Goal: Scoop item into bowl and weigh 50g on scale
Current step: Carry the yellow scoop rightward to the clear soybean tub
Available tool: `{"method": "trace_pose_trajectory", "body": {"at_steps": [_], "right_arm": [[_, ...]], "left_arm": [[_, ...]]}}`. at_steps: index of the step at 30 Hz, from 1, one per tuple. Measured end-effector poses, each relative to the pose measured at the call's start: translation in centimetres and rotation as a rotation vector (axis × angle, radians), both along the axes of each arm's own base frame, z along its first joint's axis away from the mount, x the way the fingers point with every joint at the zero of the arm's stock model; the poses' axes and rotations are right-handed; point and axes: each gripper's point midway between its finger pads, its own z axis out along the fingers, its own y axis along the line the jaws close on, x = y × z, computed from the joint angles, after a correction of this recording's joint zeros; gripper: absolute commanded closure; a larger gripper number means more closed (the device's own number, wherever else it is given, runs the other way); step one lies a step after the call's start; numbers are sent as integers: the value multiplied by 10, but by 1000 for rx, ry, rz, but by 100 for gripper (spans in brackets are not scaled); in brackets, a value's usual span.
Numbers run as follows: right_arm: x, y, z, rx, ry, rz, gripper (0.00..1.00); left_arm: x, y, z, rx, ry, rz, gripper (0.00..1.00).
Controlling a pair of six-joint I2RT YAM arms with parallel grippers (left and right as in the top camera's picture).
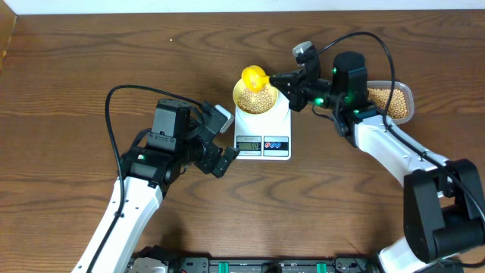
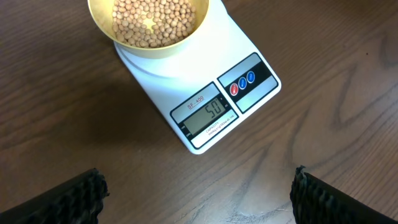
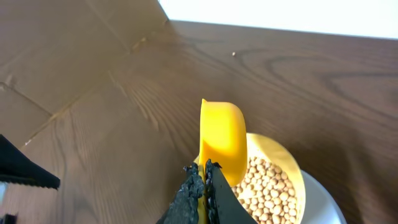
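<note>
Right wrist view shows the right claw (image 3: pixel 204 169) pressed together on the thin handle of the yellow scoop (image 3: pixel 222 140), with the scoop's cup reaching away from the fingertips and rolled up on its edge above the far rim of the bowl (image 3: pixel 292 171); no beans are visible in the cup. From overhead, the scoop's long axis runs left to right, handle toward the right claw and cup pointing left, just over the bowl's far-left edge. The bowl sits on the far end of the scale (image 2: pixel 186 74) and holds a bed of beans (image 2: pixel 155 18). The scale lies with its long axis near to far, its display (image 2: pixel 208 112) at the near end, and the left wrist view reads it as 50. More beans are in the clear tub (image 1: pixel 394 102) at far right, behind the right arm. The left claw (image 1: pixel 227 139) is spread wide and holds nothing, hovering over the counter (image 1: pixel 76 76) just left of the display end. The target weight seems met, so filling looks finished. The next move probably calls for lifting the scoop up and back to the right without touching the bowl or pressing on the scale, then parking it well apart.
</note>
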Motion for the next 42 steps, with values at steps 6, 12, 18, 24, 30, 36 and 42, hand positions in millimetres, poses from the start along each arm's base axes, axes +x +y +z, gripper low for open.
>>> {"method": "trace_pose_trajectory", "body": {"at_steps": [6,12,18,24,30,36,42], "right_arm": [[2,-19,32,42,-18,-51,99],[-2,-46,41,41,48,-111,99],[-3,-86,50,41,94,-202,99],[-10,-138,66,33,116,-321,99],[-23,-184,69,-12,122,-414,99],[-32,-216,62,-73,119,-466,99],[-36,-246,54,-137,100,-510,99]], "left_arm": [[0,0,0,0,0,0,3],[0,0,0,0,0,0,3],[0,0,0,0,0,0,3],[0,0,0,0,0,0,3],[0,0,0,0,0,0,3],[0,0,0,0,-1,0,3],[0,0,0,0,0,0,3]]}}
